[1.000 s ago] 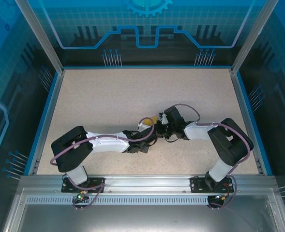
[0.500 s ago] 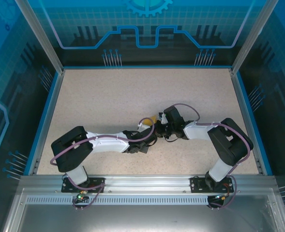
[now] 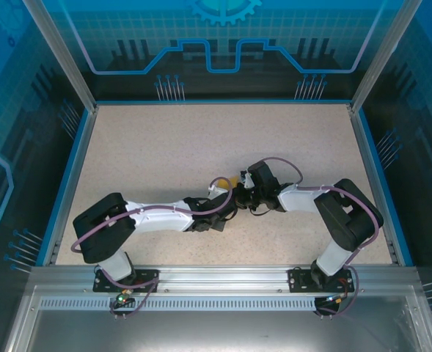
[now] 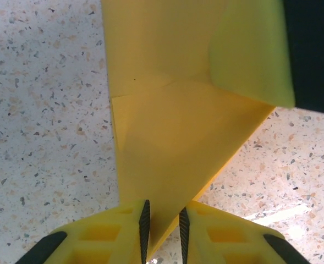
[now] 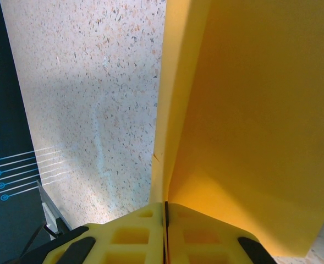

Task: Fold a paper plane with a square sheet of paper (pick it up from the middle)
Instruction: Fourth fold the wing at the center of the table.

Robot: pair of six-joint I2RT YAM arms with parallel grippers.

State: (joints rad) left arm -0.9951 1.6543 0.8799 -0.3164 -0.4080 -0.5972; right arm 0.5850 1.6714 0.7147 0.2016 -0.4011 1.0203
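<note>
The orange-yellow sheet of paper (image 3: 232,180) is folded into a pointed shape with creased flaps and is held off the table at mid-table. My two grippers meet there. In the left wrist view the paper (image 4: 173,137) narrows to a tip that runs down between the pads of my left gripper (image 4: 162,220). The pads stand slightly apart, and table shows between the paper and the right pad. My right gripper (image 5: 166,212) is shut on the folded edge of the paper (image 5: 250,137). From above, the left gripper (image 3: 232,198) and the right gripper (image 3: 243,193) hide most of the paper.
The speckled beige table (image 3: 164,147) is bounded by a blue rim (image 3: 69,176) and glass walls. An aluminium rail (image 3: 216,275) carries both arm bases at the near edge.
The left arm's elbow has dropped slightly to the left and toward the near edge. Both grippers and the paper stay in nearly the same place.
</note>
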